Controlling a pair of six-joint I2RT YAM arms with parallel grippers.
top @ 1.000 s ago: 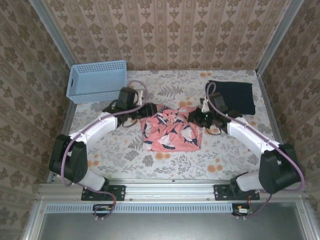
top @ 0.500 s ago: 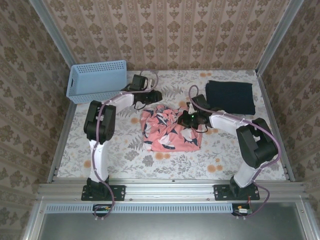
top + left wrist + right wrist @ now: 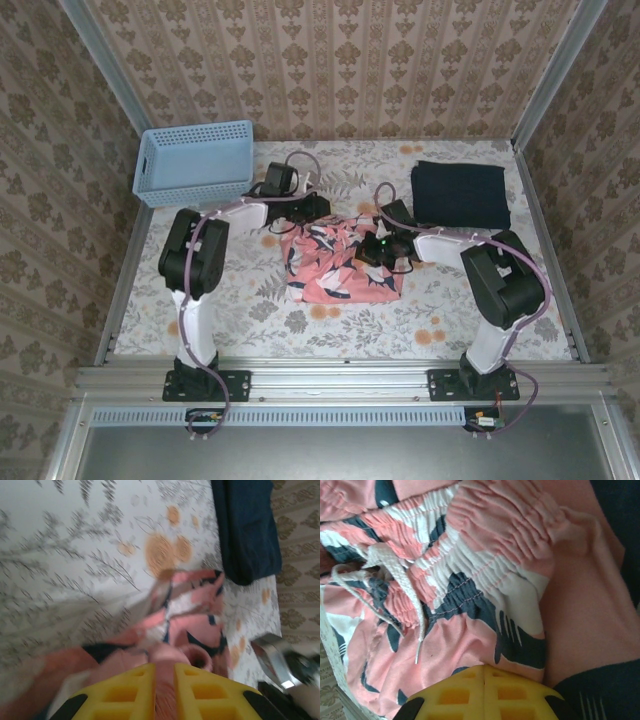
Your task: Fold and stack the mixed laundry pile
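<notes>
Coral-pink leaf-print soft garment met by two grippers.
Its cloth is pinched by the right gripper; the left gripper is partly open.

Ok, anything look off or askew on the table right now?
The coral-pink print garment lies bunched and crooked mid-table, waistband rumpled, drawstring loose. The navy garment sits neatly folded at far right. Nothing spilled or damaged.

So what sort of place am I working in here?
Likely a robot test booth dressed up as a home laundry corner: wallpapered walls in metal framing, a flowered tablecloth, a blue basket and pink shorts.
</notes>
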